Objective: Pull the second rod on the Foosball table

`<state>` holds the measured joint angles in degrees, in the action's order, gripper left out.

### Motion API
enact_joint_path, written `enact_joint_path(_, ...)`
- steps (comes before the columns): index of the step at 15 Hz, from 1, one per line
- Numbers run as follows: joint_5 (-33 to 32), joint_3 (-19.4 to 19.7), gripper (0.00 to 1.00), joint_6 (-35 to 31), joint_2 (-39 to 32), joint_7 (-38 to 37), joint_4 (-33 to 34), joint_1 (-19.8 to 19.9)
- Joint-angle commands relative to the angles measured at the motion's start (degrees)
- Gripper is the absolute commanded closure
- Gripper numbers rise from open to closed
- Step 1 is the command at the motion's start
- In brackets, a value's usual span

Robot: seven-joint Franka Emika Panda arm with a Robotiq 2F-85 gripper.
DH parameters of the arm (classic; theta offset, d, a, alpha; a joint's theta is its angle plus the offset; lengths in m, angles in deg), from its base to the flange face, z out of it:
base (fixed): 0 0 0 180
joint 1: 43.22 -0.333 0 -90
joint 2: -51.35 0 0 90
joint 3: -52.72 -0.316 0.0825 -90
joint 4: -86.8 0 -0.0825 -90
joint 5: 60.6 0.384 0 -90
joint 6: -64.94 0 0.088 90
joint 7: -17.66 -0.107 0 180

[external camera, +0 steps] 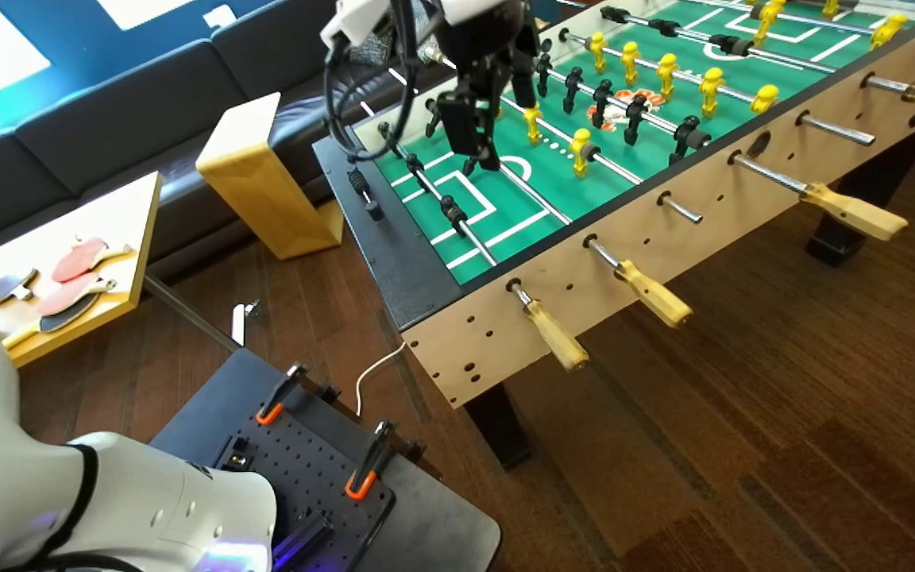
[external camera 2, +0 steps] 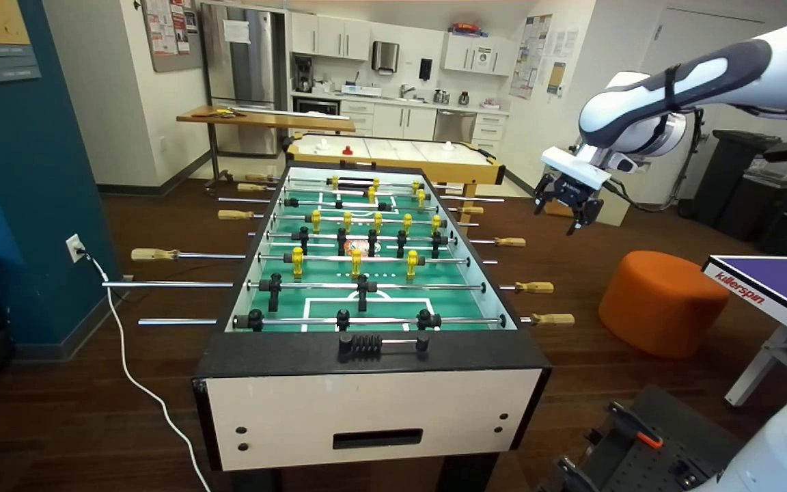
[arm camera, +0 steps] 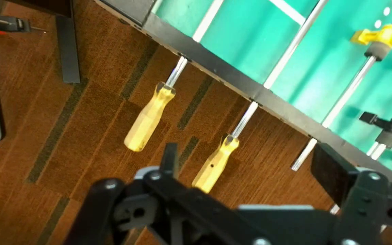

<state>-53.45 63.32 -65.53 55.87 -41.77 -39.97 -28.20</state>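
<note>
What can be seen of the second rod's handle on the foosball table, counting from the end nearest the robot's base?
The handle looks like pale yellow wood, its narrow neck widening into a faceted body with a small dark spot. It sits, roughly level, on a shiny metallic rod jutting from the side panel, over the brown floor. Only the rod seems to touch it; the open gripper hangs higher, apart from it.
</note>
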Motion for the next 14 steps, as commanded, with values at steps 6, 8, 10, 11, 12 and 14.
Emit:
enact_joint_path(6, 6.4, 4.6, 0.0, -17.7, -16.0, -16.5, 3.5, -0.3)
enact_joint_path(8, 7.8, 4.4, 0.0, -19.5, -18.6, -16.9, 4.0, -0.4)
enact_joint_path(10, 6.7, 4.4, 0.0, -19.9, -19.1, -15.7, 3.3, -1.0)
enact_joint_path(11, 6.6, 4.8, 0.0, -19.0, -18.5, -15.0, 2.8, -0.7)
enact_joint_path(12, 6.6, 4.8, 0.0, -19.0, -19.1, -15.0, 2.8, -0.9)
enact_joint_path(14, 6.6, 4.9, 0.0, -19.0, -19.2, -15.0, 2.8, -0.9)
